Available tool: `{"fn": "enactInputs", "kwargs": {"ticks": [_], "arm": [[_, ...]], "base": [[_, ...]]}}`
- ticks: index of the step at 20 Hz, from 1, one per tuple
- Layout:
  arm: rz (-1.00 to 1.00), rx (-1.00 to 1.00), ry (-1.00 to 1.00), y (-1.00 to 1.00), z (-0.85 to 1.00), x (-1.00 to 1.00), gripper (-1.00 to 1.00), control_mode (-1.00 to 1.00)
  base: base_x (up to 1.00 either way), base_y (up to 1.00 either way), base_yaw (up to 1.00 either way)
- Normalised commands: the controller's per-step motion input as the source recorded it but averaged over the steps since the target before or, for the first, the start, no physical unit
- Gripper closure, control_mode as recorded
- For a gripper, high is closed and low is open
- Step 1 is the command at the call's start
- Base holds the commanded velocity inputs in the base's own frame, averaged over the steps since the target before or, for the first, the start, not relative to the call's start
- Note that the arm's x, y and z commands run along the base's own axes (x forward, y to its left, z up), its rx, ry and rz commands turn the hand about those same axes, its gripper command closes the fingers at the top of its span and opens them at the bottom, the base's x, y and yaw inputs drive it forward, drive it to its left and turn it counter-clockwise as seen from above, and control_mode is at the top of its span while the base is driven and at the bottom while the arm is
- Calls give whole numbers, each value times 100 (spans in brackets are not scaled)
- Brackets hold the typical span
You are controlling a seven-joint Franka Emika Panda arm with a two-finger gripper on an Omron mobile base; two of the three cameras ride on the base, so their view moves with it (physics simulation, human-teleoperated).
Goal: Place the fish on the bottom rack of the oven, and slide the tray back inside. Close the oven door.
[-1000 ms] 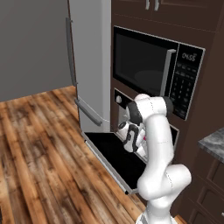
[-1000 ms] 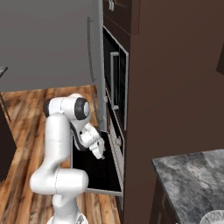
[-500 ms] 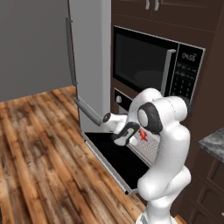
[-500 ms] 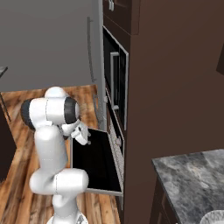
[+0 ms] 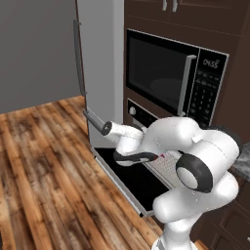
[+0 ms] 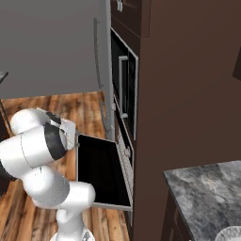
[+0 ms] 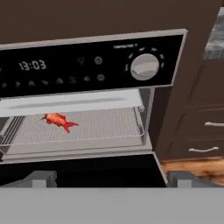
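Observation:
The oven stands open, and its black oven door lies folded down flat. On the left part of the silver wire bottom rack lies the red-orange fish, free of the gripper. The rack's front edge reaches the oven mouth. My gripper hangs in front of the oven above the door, facing in, open, with nothing between its fingertips. From the left base view my arm reaches over the door, with a speck of the fish and rack behind it.
A black built-in microwave sits above the oven, with a grey fridge to its left. Dark drawers stand to the oven's right and a stone counter beyond. The open door juts out over the wood floor.
My hand has drawn back from the oven mouth, out over the open door, and turned to face the oven. The fish stays on the rack and the jaws stay open.

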Motion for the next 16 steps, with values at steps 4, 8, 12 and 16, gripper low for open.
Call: {"fn": "enactInputs", "kwargs": {"ticks": [4,8,12,16], "arm": [[0,-1,-6,57,62,-56,-100,-100],[0,-2,0,77,2,-29,-100,-100],[-3,0,-5,60,-4,-17,-100,-100],[-5,0,-5,67,-26,-7,-100,-100]], "base": [[0,0,0],[0,0,0],[0,0,0],[0,0,0]]}}
